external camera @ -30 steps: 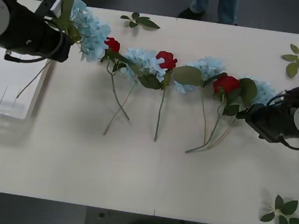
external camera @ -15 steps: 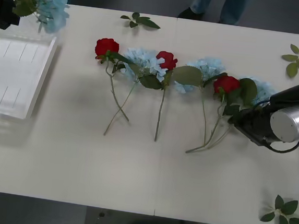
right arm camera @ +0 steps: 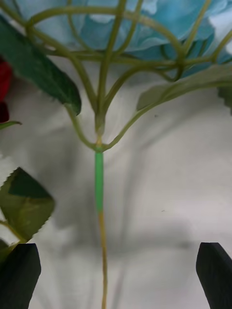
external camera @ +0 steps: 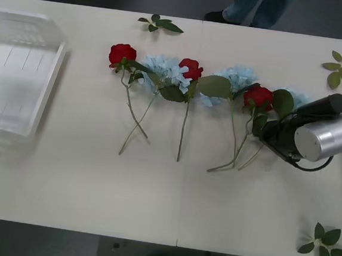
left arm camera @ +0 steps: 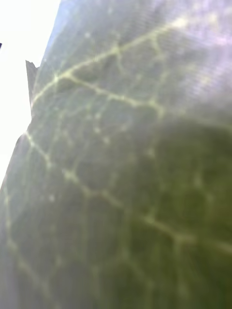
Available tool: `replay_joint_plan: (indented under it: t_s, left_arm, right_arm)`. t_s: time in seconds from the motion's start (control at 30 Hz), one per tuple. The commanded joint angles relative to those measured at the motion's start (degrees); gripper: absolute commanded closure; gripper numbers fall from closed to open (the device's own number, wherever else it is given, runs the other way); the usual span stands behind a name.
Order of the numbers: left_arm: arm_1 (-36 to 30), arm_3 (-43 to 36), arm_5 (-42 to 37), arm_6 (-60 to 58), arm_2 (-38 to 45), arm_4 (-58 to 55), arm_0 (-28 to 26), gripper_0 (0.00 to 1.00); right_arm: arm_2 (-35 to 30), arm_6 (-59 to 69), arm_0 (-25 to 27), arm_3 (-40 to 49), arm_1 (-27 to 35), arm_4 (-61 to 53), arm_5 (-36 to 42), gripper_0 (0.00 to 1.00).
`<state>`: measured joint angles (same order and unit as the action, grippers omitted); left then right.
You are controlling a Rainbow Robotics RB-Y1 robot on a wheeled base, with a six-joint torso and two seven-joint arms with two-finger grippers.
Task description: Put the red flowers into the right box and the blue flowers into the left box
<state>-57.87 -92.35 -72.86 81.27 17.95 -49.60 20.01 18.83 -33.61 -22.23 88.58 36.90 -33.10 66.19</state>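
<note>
Right wrist view: right gripper (right arm camera: 116, 277) gapes around a blue flower (right arm camera: 145, 19) stem at table's 3 o'clock. Next, squeeze. Left gripper: can't tell.

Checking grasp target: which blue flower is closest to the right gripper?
The rightmost blue flower, partly hidden behind the right gripper; open fingers straddle its stem.

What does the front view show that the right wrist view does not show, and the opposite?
Front view alone: the left box, three red flowers in a row on the table, loose leaf sprigs, and the right arm reaching toward the row. Right wrist view alone: the right gripper with its black fingers open on either side of a thin green stem. Both: the blue flower nearest that gripper.
</note>
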Motion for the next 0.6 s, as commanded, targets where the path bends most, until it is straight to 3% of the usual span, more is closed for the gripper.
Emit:
replay_joint_plan:
  t_s: [0.03, 0.27, 0.47, 0.5, 0.6]
  left_arm:
    - [-1.4, 5.1, 4.1, -0.3, -1.3, 0.7, 1.1, 1.0]
    - [-1.7, 9.8, 13.5, -1.4, -8.5, 1.6, 1.5, 1.0]
    - [-1.7, 15.8, 19.9, -2.4, -15.8, 2.1, 6.1, 1.0]
    - [-1.7, 16.6, 20.8, -2.7, -16.6, 2.1, 6.6, 1.0]
    - [-1.7, 20.5, 25.7, -5.7, -21.3, 2.8, 9.4, 1.0]
  right_arm:
    - [-0.2, 2.9, 0.1, -1.2, -2.4, 2.6, 0.3, 0.06]
    - [-0.2, 2.5, -2.4, -5.3, -4.7, 5.6, 0.3, 0.06]
    - [0.0, 1.6, -4.2, -6.7, -5.4, 7.0, 0.0, 0.07]
    - [0.1, 1.5, -4.3, -6.8, -5.4, 7.2, 0.0, 0.11]
    - [1.6, 0.8, -5.5, -7.4, -5.4, 8.3, 0.0, 0.46]
